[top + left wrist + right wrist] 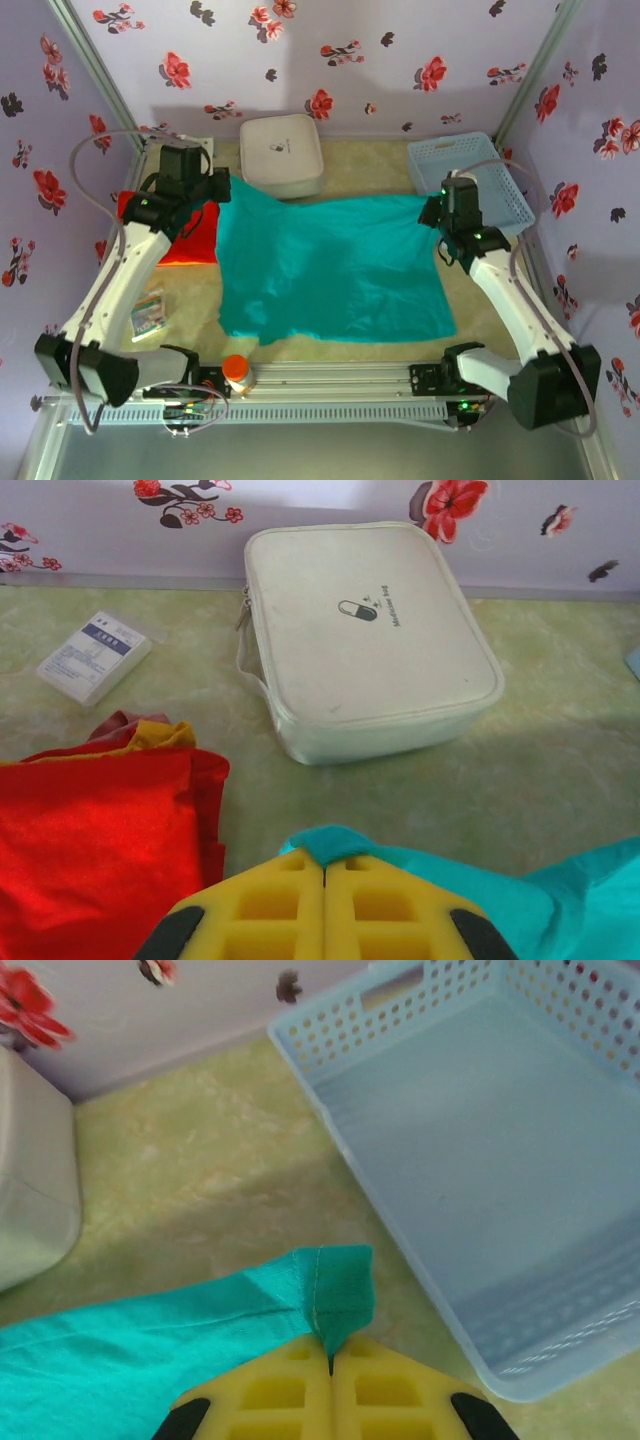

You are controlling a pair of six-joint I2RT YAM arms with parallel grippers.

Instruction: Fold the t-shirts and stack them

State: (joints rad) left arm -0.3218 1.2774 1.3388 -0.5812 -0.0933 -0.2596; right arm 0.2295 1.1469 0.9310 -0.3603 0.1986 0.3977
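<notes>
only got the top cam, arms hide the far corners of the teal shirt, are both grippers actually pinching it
Observer: Yes for the right. The right gripper is shut on a hemmed corner of the teal shirt.
Operator: and the left
Observer: The left gripper is shut too, with teal cloth coming out at its tips. The red shirt lies beside it, untouched.
Operator: whats the white box behind it
Observer: The white box is a zipped case with a pill symbol printed on the lid.
</notes>
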